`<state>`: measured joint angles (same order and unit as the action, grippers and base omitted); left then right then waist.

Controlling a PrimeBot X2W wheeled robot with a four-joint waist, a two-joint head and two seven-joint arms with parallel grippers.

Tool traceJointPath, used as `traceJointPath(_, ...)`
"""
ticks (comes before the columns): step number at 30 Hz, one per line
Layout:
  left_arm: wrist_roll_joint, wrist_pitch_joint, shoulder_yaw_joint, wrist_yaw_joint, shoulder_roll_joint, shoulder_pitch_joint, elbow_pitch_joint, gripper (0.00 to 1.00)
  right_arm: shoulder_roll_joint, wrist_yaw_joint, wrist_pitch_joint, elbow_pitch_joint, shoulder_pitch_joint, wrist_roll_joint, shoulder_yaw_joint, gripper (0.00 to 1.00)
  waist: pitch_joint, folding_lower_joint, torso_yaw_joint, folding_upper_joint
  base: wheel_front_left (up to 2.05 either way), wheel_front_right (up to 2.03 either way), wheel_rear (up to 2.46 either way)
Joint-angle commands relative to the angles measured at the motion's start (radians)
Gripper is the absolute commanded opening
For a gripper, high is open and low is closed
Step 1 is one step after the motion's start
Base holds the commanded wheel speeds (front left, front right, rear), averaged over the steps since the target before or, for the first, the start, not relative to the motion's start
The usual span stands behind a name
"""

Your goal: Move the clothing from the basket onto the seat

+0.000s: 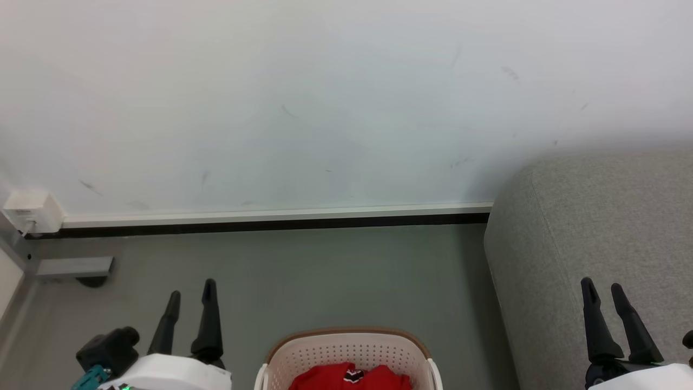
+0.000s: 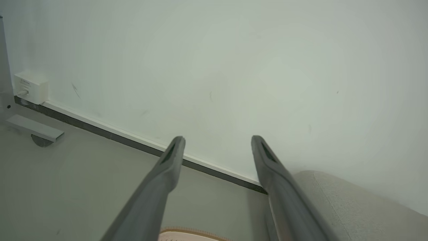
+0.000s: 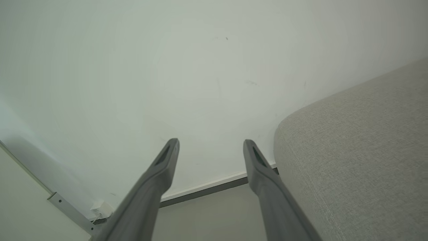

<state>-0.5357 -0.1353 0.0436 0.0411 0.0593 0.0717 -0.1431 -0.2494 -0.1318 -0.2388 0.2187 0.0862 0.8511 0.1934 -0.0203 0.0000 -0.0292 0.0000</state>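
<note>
While the red garment [image 1: 349, 377] lies inside the laundry basket [image 1: 346, 331], below its far rim and between our arms, we hold both grippers spread and empty (left gripper [image 1: 191, 291] nearer, right gripper [image 1: 602, 286] by the sofa [image 1: 595, 227]).

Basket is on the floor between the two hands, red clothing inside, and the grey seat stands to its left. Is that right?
Not quite: the seat stands to the right of the basket, not its left, as the head view shows. The rest holds: the basket is on the floor between the left hand and the right hand, with the red clothing inside.
</note>
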Motion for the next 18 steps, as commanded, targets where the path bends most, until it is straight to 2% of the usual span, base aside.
traceJointPath(1, 0.041, -0.011, 0.004, 0.006, 0.015, -0.002, 0.006, 1.00, -0.001, 0.001, -0.007, 0.003, 0.009, -0.041, -0.007, 1.00, -0.002, 0.0000, -0.001, 0.0000, 0.00, 0.00, 0.00)
traceJointPath(18, 0.203, -0.055, 0.024, 0.030, 0.026, -0.010, 0.001, 1.00, 0.024, 0.001, -0.013, 0.019, 0.013, -0.226, -0.035, 1.00, -0.011, 0.0000, -0.009, 0.0000, 0.00, 0.00, 0.00)
